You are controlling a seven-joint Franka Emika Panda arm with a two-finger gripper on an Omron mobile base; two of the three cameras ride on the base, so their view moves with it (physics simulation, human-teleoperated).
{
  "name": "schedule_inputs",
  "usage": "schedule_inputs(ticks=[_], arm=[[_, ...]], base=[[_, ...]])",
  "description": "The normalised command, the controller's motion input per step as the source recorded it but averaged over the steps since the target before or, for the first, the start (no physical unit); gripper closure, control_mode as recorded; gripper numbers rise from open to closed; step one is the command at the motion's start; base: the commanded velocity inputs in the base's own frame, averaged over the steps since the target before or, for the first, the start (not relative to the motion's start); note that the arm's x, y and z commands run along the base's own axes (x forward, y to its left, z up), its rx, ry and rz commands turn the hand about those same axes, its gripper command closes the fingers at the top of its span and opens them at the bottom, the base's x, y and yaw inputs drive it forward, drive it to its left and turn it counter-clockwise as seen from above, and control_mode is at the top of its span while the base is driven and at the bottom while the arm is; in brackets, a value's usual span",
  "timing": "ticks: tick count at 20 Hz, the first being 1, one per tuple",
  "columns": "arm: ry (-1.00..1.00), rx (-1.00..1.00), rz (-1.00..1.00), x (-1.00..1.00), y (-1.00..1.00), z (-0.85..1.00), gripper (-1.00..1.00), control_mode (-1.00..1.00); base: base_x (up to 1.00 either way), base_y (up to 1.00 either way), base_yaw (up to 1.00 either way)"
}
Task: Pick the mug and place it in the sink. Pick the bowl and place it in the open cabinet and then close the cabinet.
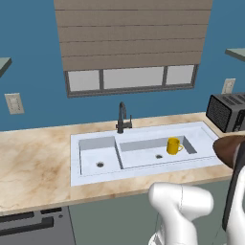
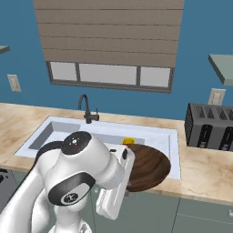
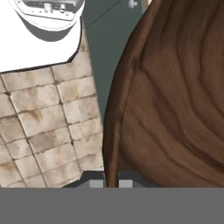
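dark grained wood bowl [image 3: 175,109]; marbled stone counter [image 1: 33,158]; smooth pale sink [image 1: 91,174].

arm [image 2: 77,182]: glossy white rounded shells | joints: dark grey rings, round caps

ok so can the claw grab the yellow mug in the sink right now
Probably not as things stand: the claw is shut on the rim of the wide dark brown wooden bowl, so it has no free grip. The yellow mug stands upright in the pale sink's right basin with nothing over it.
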Motion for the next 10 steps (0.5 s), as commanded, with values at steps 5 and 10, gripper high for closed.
schedule_inputs(ticks=[5,10], arm=[[-0.19,0.05,0.0,0.02,0.33,0.05,1.0,-1.0],[-0.1,-0.13,0.01,0.07,0.5,0.0,1.0,-1.0]], base=[[0.0,0.0,0.0],[0.0,0.0,0.0]])
